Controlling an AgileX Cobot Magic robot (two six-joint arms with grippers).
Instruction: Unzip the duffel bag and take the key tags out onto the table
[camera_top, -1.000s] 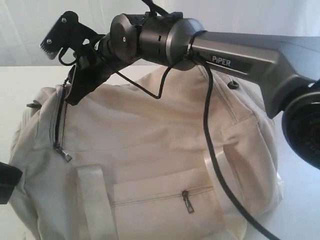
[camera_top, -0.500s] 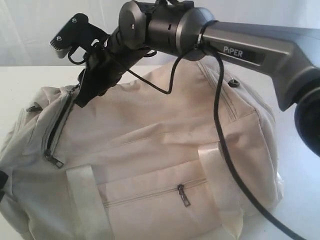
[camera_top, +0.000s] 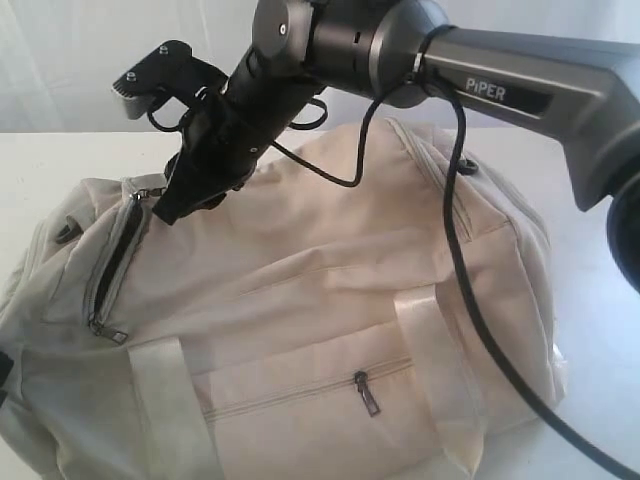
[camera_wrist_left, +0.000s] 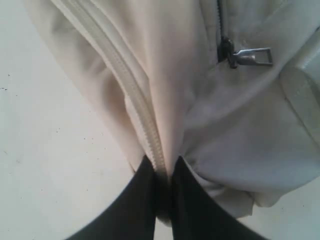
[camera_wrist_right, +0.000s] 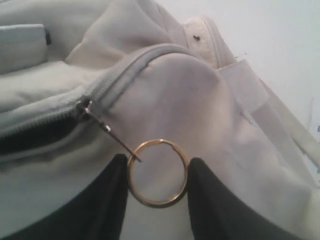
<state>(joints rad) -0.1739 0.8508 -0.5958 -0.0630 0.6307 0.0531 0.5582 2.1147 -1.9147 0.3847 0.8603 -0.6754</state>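
Note:
The cream duffel bag (camera_top: 330, 290) lies on the white table (camera_top: 60, 155). My right gripper (camera_top: 165, 205) reaches across to the bag's left end. In the right wrist view this gripper (camera_wrist_right: 158, 172) is shut on a brass ring (camera_wrist_right: 159, 141) hooked to the grey zipper's slider (camera_wrist_right: 85, 107). Behind the slider the zipper gapes dark (camera_wrist_right: 30, 135). My left gripper (camera_wrist_left: 163, 172) is shut on a fold of the bag's end (camera_wrist_left: 240, 130), pinching the fabric along a closed zipper seam. The key tags are hidden.
A second zipper pull (camera_top: 105, 330) hangs at the lower end of the open slit. A zipped side pocket (camera_top: 368, 392) and pale webbing straps (camera_top: 170, 400) face the camera. The right arm's black cable (camera_top: 460, 250) drapes over the bag. Bare table (camera_wrist_left: 45, 150) lies beside the bag's end.
My right arm has moved slightly down and to the right, still holding the ring. The bag's left end has slid left and lower, and the left gripper has nearly left the exterior view.

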